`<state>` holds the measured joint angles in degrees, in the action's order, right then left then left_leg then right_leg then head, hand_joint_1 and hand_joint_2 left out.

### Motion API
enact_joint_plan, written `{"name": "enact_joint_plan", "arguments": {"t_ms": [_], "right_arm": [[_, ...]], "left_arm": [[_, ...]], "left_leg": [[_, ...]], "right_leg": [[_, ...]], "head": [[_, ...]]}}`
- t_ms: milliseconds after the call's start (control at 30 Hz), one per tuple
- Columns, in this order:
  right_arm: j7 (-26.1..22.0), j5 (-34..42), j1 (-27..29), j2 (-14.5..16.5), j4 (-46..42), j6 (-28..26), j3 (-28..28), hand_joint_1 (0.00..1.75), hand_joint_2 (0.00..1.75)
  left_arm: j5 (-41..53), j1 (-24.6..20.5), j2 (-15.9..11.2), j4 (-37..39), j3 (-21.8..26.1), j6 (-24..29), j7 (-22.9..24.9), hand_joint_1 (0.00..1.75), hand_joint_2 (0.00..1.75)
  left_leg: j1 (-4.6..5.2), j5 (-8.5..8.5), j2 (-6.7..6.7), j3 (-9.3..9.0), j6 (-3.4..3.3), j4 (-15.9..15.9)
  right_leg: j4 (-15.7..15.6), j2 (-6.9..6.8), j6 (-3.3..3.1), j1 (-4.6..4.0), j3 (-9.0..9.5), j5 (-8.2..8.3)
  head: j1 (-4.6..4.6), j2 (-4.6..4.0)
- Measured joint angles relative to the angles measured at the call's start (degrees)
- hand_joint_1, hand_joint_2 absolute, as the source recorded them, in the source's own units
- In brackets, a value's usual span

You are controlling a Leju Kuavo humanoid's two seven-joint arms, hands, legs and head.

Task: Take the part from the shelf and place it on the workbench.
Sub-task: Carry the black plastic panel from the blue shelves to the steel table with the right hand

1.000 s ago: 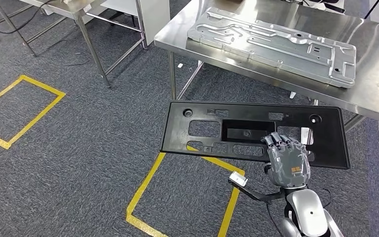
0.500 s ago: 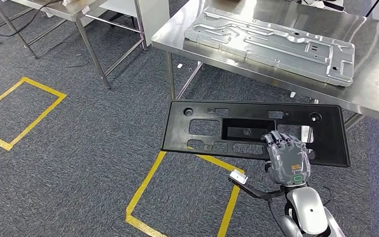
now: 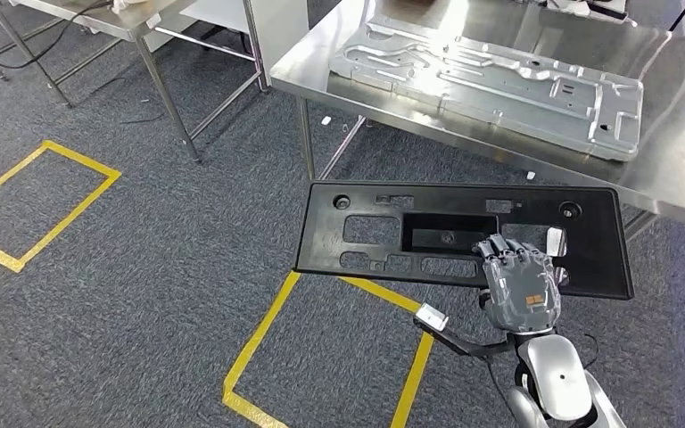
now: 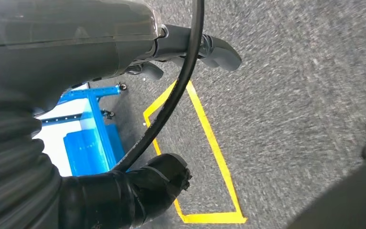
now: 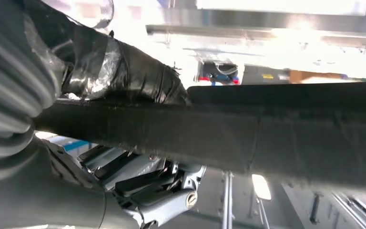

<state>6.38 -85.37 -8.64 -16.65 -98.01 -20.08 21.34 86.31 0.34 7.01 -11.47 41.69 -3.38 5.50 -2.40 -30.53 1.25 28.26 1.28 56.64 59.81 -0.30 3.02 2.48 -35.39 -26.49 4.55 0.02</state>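
Note:
The part is a long black plastic panel with several cut-outs, held level above the carpet just in front of the steel workbench. My right hand grips its near edge towards the right end, fingers lying over the top. In the right wrist view the taped thumb presses against the panel's dark edge. My left hand hangs over the carpet with its fingers apart, and nothing is in it.
A large silver stamped metal plate lies across the workbench, with bare steel at its right end. Yellow tape squares mark the grey carpet. A second steel table's legs stand at the upper left. A blue cart stands near my left side.
The whole view has shifted a little as the camera moved; the workbench edge now sits slightly nearer the panel. My right hand keeps the same hold on the panel.

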Motion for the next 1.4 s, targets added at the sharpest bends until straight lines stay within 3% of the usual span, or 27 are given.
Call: {"name": "enact_joint_plan", "arguments": {"t_ms": [33, 100, 133, 233, 267, 300, 333, 400, 433, 500, 533, 600, 667, 733, 767, 800, 833, 900, 933, 1000, 1100, 1167, 1267, 1300, 1333, 1367, 1400], "right_arm": [[0.1, -0.2, 0.0, 0.0, 0.0, 0.0, 0.0, 1.75, 1.75], [0.4, -0.5, 0.1, 0.0, 0.0, -0.1, 0.1, 1.75, 1.75], [0.4, -0.6, 0.0, 0.0, -0.1, -0.1, 0.0, 1.75, 1.75], [0.6, -0.6, 0.0, 0.0, -0.1, -0.1, 0.0, 1.75, 1.75], [0.6, -0.6, 0.1, 0.0, -0.1, -0.1, 0.0, 1.75, 1.75], [0.6, -0.6, 0.1, 0.0, -0.1, -0.1, 0.1, 1.75, 1.75], [0.6, -0.6, 0.2, 0.0, -0.1, -0.1, 0.1, 1.75, 1.75], [0.6, -0.7, 0.2, 0.0, -0.1, -0.1, 0.0, 1.75, 1.75], [0.6, -0.7, 0.1, 0.0, -0.1, -0.1, 0.0, 1.75, 1.75], [0.6, -0.7, 0.2, 0.0, 0.0, -0.1, -0.1, 1.75, 1.75], [0.6, -0.7, 0.2, 0.0, 0.0, -0.1, -0.2, 1.75, 1.75], [0.6, -0.6, 0.4, -0.1, -0.1, -0.1, -0.3, 1.75, 1.75], [0.5, -0.4, 0.1, -0.2, -0.2, 0.0, -0.5, 1.75, 1.75], [0.5, -0.3, -0.1, -0.2, -0.2, 0.0, -0.6, 1.75, 1.75], [0.5, -0.3, 0.0, -0.2, -0.2, 0.1, -0.6, 1.75, 1.75], [0.5, -0.3, 0.0, -0.3, -0.2, 0.1, -0.7, 1.75, 1.75], [0.5, -0.3, 0.1, -0.3, -0.2, 0.1, -0.7, 1.75, 1.75], [0.4, -0.3, 0.1, -0.3, -0.2, 0.1, -0.7, 1.75, 1.75], [0.4, -0.3, 0.1, -0.4, -0.2, 0.1, -0.7, 1.75, 1.75], [0.4, -0.3, 0.1, -0.4, -0.1, 0.1, -0.8, 1.75, 1.75], [0.4, -0.3, 0.2, -0.5, -0.2, 0.1, -0.9, 1.75, 1.75], [0.5, -0.2, 0.1, -0.3, -0.3, 0.1, -0.9, 1.75, 1.75], [0.7, -0.1, 0.1, 0.3, -0.4, 0.0, -0.9, 1.75, 1.75], [0.9, -0.1, 0.2, 0.7, -0.3, 0.0, -0.9, 1.75, 1.75], [1.0, 0.0, 0.3, 1.0, -0.3, 0.0, -0.8, 1.75, 1.75], [1.2, 0.0, 0.3, 1.3, -0.3, -0.1, -0.8, 1.75, 1.75], [1.3, 0.0, 0.3, 1.6, -0.3, -0.2, -0.7, 1.75, 1.75]], "left_arm": [[0.1, -0.1, 0.0, 0.0, 0.0, 0.2, -0.1, 0.0, 1.75], [0.1, -0.3, 0.0, 0.0, 0.1, 0.6, -0.3, 0.0, 1.75], [0.2, -0.3, 0.0, 0.0, 0.2, 0.8, -0.5, 0.0, 1.75], [0.2, -0.4, 0.1, 0.0, 0.3, 1.0, -1.2, 0.0, 1.75], [0.2, -0.5, 0.2, 0.0, 0.4, 1.0, -1.5, 0.0, 1.75], [0.2, -0.6, 0.2, 0.0, 0.4, 1.0, -1.7, 0.0, 1.75], [0.2, -0.7, 0.3, 0.0, 0.4, 1.1, -1.6, 0.0, 1.75], [0.3, -0.5, 0.2, 0.0, 0.5, 1.1, -1.4, 0.0, 1.75], [0.3, -0.3, 0.1, 0.0, 0.7, 1.1, -1.3, 0.0, 1.75], [0.3, 0.0, 0.0, 0.0, 1.0, 1.2, -1.2, 0.0, 1.75], [0.3, 0.0, -0.1, 0.0, 1.2, 1.2, -1.2, 0.0, 1.75], [0.4, 0.0, 0.0, 0.0, 1.3, 1.2, -1.1, 0.0, 1.75], [0.5, 0.1, 0.0, 0.0, 1.4, 1.2, -1.1, 0.0, 1.75], [0.5, 0.2, 0.0, 0.0, 1.4, 1.1, -1.1, 0.0, 1.75], [0.6, 0.2, 0.0, 0.0, 1.4, 1.1, -1.2, 0.0, 1.75], [0.6, 0.3, 0.1, 0.0, 1.4, 1.1, -1.2, 0.0, 1.75], [0.6, 0.3, 0.1, 0.0, 1.4, 1.1, -1.2, 0.0, 1.75], [0.6, 0.3, 0.2, 0.0, 1.5, 1.1, -1.2, 0.0, 1.75], [0.6, 0.4, 0.2, 0.0, 1.5, 1.1, -1.2, 0.0, 1.75], [0.6, 0.3, 0.2, 0.0, 1.5, 1.0, -1.2, 0.0, 1.75], [0.6, 0.0, 0.2, 0.0, 1.6, 1.0, -1.3, 0.0, 1.75], [0.7, -0.1, 0.2, 0.0, 1.6, 1.0, -1.4, 0.0, 1.75], [0.6, -0.1, 0.2, 0.0, 1.7, 1.0, -1.7, 0.0, 1.75], [0.6, -0.1, 0.2, 0.0, 1.8, 1.0, -2.0, 0.0, 1.75], [0.6, -0.2, 0.2, 0.0, 1.8, 1.0, -2.1, 0.0, 1.75], [0.7, -0.2, 0.3, 0.0, 1.8, 1.0, -2.2, 0.0, 1.75], [0.7, -0.2, 0.3, 0.0, 1.9, 1.0, -2.1, 0.0, 1.75]], "left_leg": [[-0.05, -0.2, 0.05, -0.17, 0.24, 0.0], [-0.3, -1.03, 0.02, -0.36, 0.59, 0.7], [-0.36, -2.03, -0.1, 0.39, 0.62, 2.5], [0.17, -6.29, -0.54, 7.08, 0.06, 14.2], [0.51, -6.65, -0.59, 9.21, -0.28, 17.3], [0.86, -5.78, -0.6, 10.32, -0.78, 18.3], [1.29, -3.77, -0.63, 10.46, -1.47, 17.2], [2.21, 1.48, -0.94, 8.68, -3.49, 10.8], [2.66, 3.29, -1.15, 7.71, -4.47, 7.8], [3.27, 3.97, -1.38, 6.39, -5.76, 4.3], [3.42, 3.81, -1.32, 5.92, -5.9, 3.2], [3.09, 3.58, -1.24, 4.25, -5.84, 0.8], [2.7, 3.58, -1.22, 2.53, -5.68, -0.7], [2.7, 3.14, -1.24, 1.72, -5.61, -1.1], [2.68, 2.77, -1.26, 1.38, -5.5, -1.1], [2.64, 2.33, -1.27, 0.9, -5.33, -1.0], [2.56, 1.84, -1.27, 0.26, -5.1, -1.0], [2.32, 0.6, -1.22, -1.17, -4.44, -0.9], [2.24, 0.02, -1.17, -1.72, -4.07, -0.8], [2.2, -0.92, -1.04, -2.03, -3.23, -0.6], [2.2, -1.74, -0.93, -2.63, -2.28, -0.1], [2.04, -2.84, -0.98, -1.36, -1.85, 3.6], [1.82, -6.2, -1.03, 5.89, -1.29, 14.5], [1.81, -6.87, -1.03, 7.9, -1.2, 16.4], [1.83, -6.66, -1.03, 9.08, -1.2, 16.6], [1.85, -5.28, -1.03, 9.29, -1.31, 14.9], [1.86, -2.57, -1.03, 8.91, -1.53, 11.7]], "right_leg": [[0.2, 0.16, -0.95, -0.02, -0.06, -0.3], [0.4, 0.37, -2.18, -0.16, 0.27, -0.86], [0.3, 0.45, -2.69, -0.24, 0.6, -1.09], [0.2, 0.5, -3.72, -0.89, 1.55, -1.88], [0.2, 0.55, -3.93, -1.2, 1.95, -2.22], [0.2, 0.64, -4.09, -1.52, 2.46, -2.6], [0.2, 0.79, -4.2, -1.85, 3.06, -3.01], [0.0, 1.13, -4.34, -2.3, 4.13, -3.8], [-0.2, 1.31, -4.24, -2.45, 4.54, -4.08], [-0.5, 1.54, -3.71, -2.3, 4.78, -4.09], [-0.6, 1.58, -3.32, -2.27, 4.93, -3.79], [-0.2, 1.37, -2.74, -2.24, 4.95, -3.58], [2.8, 1.02, -2.29, -2.17, 3.52, -5.1], [9.3, 0.86, -1.69, -1.86, -0.52, -7.83], [12.1, 0.84, -1.38, -1.68, -2.68, -8.59], [13.2, 0.79, -1.12, -1.49, -4.14, -8.26], [12.4, 0.7, -0.9, -1.31, -4.57, -6.67], [6.0, 0.37, -0.66, -1.04, -2.85, -1.37], [2.9, 0.15, -0.69, -1.11, -2.0, 0.31], [-0.2, -0.11, -1.53, -1.62, -1.22, 1.26], [-0.7, 0.17, -3.32, -1.77, -0.47, 0.45], [-1.0, 0.33, -4.2, -1.6, 0.89, -0.3], [-1.1, 0.38, -4.69, -1.67, 2.7, -1.8], [-1.1, 0.44, -4.67, -1.7, 3.43, -2.41], [-1.1, 0.52, -4.61, -1.71, 4.28, -3.07], [-1.1, 0.61, -4.54, -1.71, 5.23, -3.75], [-1.1, 0.69, -4.42, -1.7, 6.19, -4.47]], "head": [[-0.15, 0.0], [-0.33, 0.0], [-0.37, 0.0], [-0.41, -0.01], [-0.41, -0.01], [-0.41, 0.0], [-0.4, 0.0], [-0.36, 0.0], [-0.31, 0.0], [-0.38, -0.01], [-0.44, -0.01], [-0.51, 0.0], [-0.44, 0.0], [-0.39, 0.0], [-0.38, 0.0], [-0.39, 0.0], [-0.38, 0.0], [-0.37, 0.0], [-0.37, 0.0], [-0.3, 0.0], [-0.27, 0.0], [-0.4, 0.0], [-0.54, 0.0], [-0.55, 0.0], [-0.55, 0.0], [-0.55, 0.0], [-0.55, 0.0]]}}
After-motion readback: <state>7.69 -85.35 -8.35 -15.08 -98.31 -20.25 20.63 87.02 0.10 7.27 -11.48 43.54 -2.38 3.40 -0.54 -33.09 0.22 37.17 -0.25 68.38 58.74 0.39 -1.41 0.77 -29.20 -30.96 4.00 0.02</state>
